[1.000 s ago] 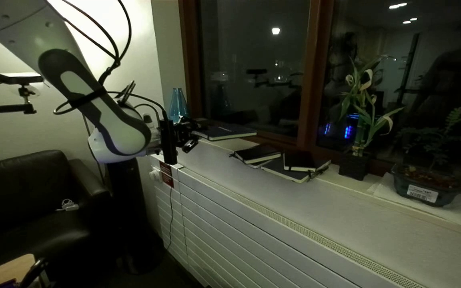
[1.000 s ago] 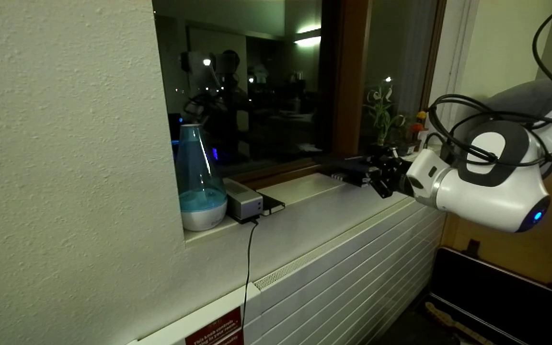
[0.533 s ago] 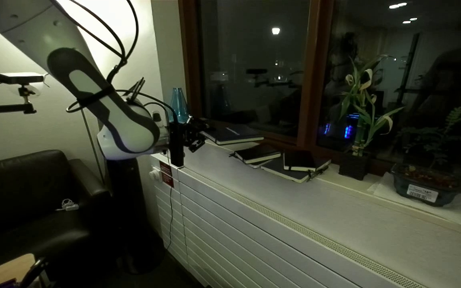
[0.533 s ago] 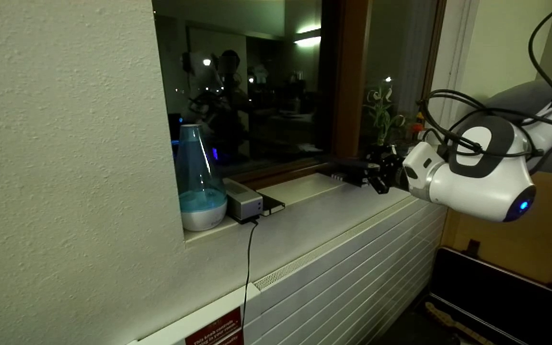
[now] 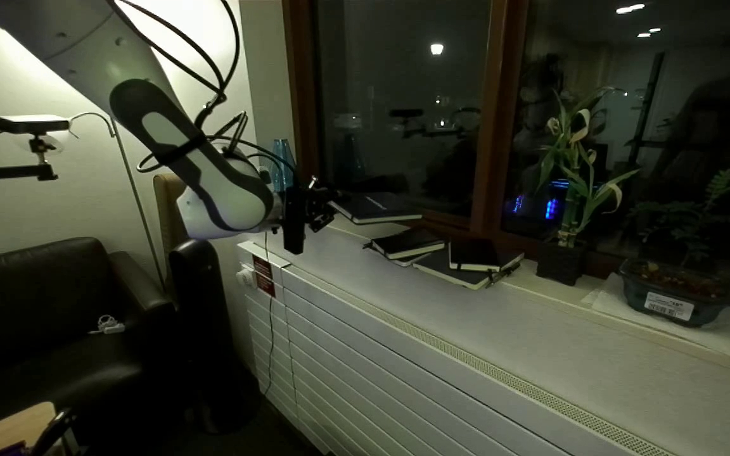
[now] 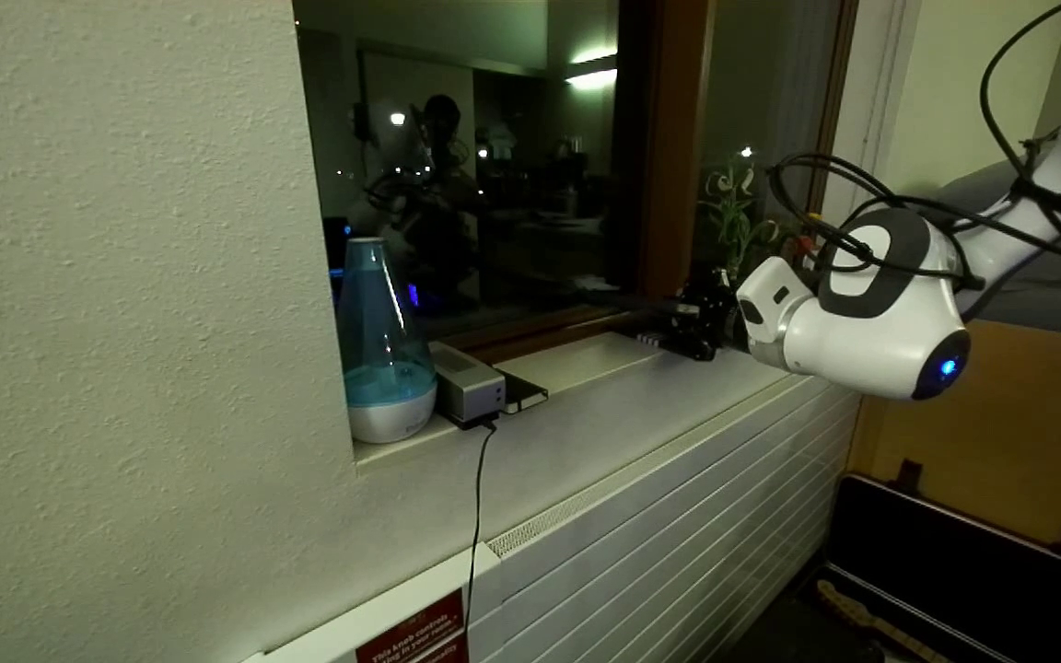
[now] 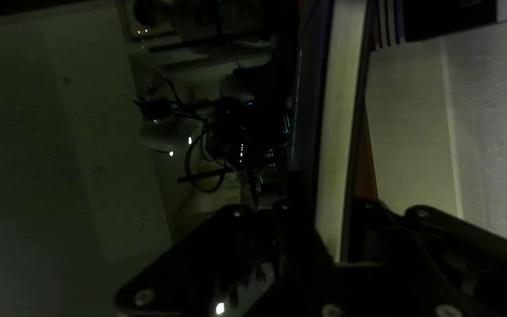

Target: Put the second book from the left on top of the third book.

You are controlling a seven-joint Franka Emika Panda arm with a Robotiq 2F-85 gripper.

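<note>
"So, from the left, how far along is the job?"

"Leftmost of the books lies a small black notebook [image 6: 521,390] with pale pages, beside a grey, box-shaped device [image 6: 470,385]. Counting that as first, the large navy hardback [image 5: 383,209] with a white mark on its cover is presumably the second book. The black two-fingered gripper [image 7: 332,202] pinches it by one edge, from both faces, raised above the pale window ledge [image 6: 577,364]. Grasp and lift look done."

"And what remains?"

"Next along lies a flat, black-covered book [image 5: 408,242], probably the third, though the dim light leaves that unsure. The navy hardback is not on it yet; carrying it over, lowering it and letting go seem left. Further right, a dark book [image 5: 474,253] lies across a grey-blue one [image 5: 446,271]."

"Is any writing legible?"

"Some. The translucent blue, bottle-shaped vessel [image 6: 388,350] has marks on its white base too small to read. The red placard [image 6: 415,635] below the ledge says 'This knob controls' and, lower, 'in your room'; the rest is cut off or blurred. The navy hardback's white mark may be lettering, but cannot be made out. On the dark plastic plant tub [image 5: 713,304], far right, a white barcode label [image 5: 669,306] is unreadable too."
</note>
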